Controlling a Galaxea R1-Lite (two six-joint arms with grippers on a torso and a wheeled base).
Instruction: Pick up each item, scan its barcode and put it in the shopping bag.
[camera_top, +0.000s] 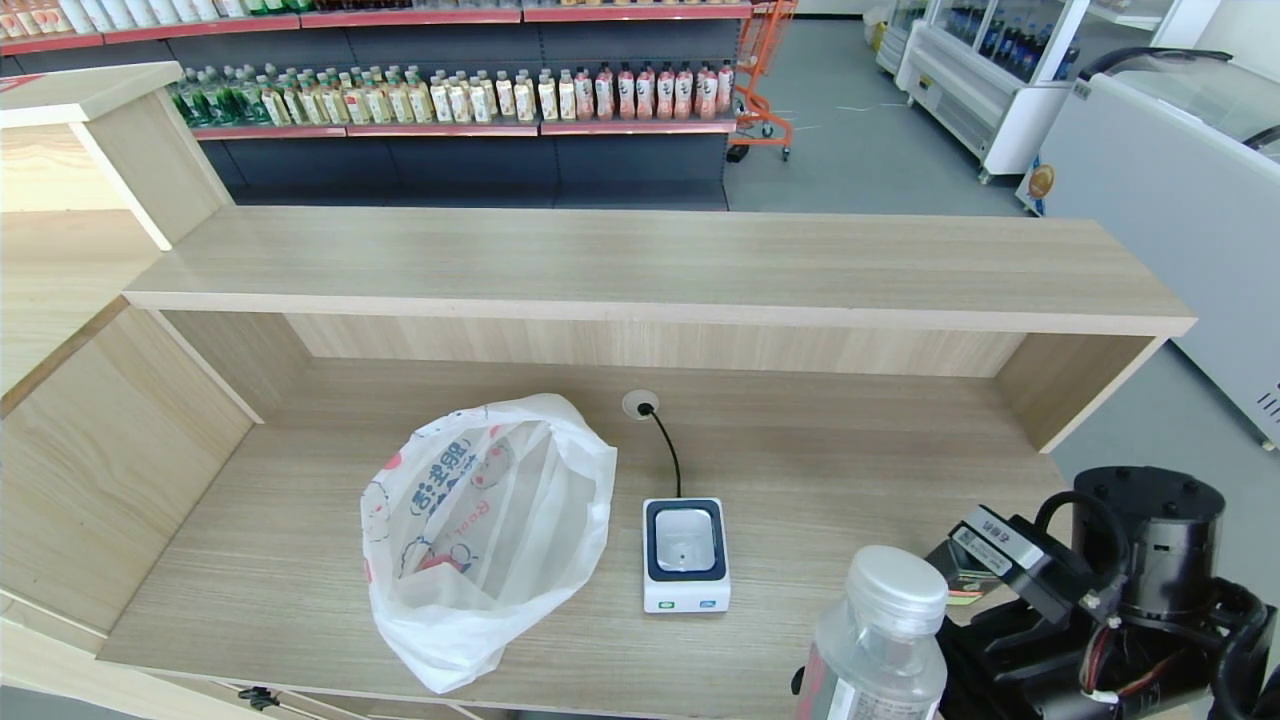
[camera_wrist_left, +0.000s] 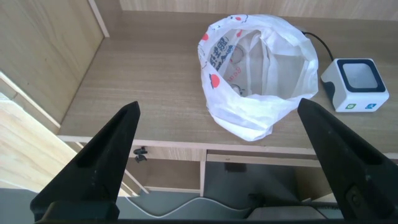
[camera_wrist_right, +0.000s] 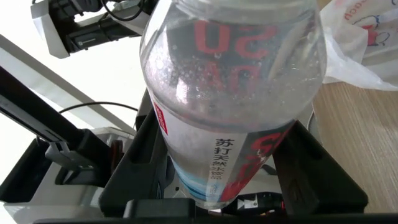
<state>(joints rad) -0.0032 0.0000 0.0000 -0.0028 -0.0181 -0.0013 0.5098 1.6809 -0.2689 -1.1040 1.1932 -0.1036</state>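
Note:
A clear plastic water bottle (camera_top: 880, 640) with a white cap and a red-and-white label stands upright above the counter's front right corner. My right gripper (camera_wrist_right: 227, 177) is shut on the bottle (camera_wrist_right: 230, 106), its black fingers (camera_wrist_right: 140, 168) pressing the lower body from both sides. The white shopping bag (camera_top: 490, 530) lies on the counter with its mouth open, left of the small white barcode scanner (camera_top: 685, 555). My left gripper (camera_wrist_left: 217, 165) hangs open in front of the counter's front edge, short of the bag (camera_wrist_left: 255, 68) and the scanner (camera_wrist_left: 356, 84), with nothing between its fingers.
The wooden counter (camera_top: 850, 470) is walled at the left, the back and the right, under a raised ledge (camera_top: 650, 265). A black cable (camera_top: 665, 445) runs from the scanner to a hole at the back. A dark flat packet (camera_top: 955, 585) lies partly hidden beneath the right arm.

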